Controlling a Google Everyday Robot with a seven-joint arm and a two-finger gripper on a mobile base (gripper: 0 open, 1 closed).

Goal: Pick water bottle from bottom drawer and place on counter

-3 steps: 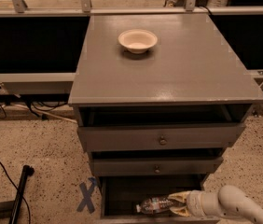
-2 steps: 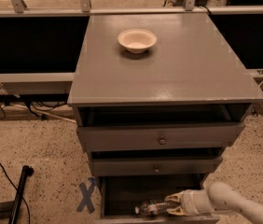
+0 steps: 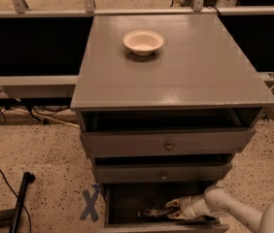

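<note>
The water bottle [image 3: 150, 211] lies on its side in the dark inside of the open bottom drawer [image 3: 122, 202], near the front middle. My gripper [image 3: 171, 209] reaches into the drawer from the right, level with the bottle. It is open, with its tips at the bottle's right end, one above and one below. The pale arm [image 3: 224, 208] runs off to the lower right. The grey counter [image 3: 190, 76] tops the cabinet above.
A white bowl [image 3: 143, 41] stands at the back middle of the counter. The two upper drawers [image 3: 168, 144] stick out slightly above the bottom one. A blue X mark [image 3: 91, 204] and a black pole [image 3: 20, 198] are on the speckled floor to the left.
My gripper has moved left inside the bottom drawer, starting to open at the bottle's right end. The bottle has moved down with it.
</note>
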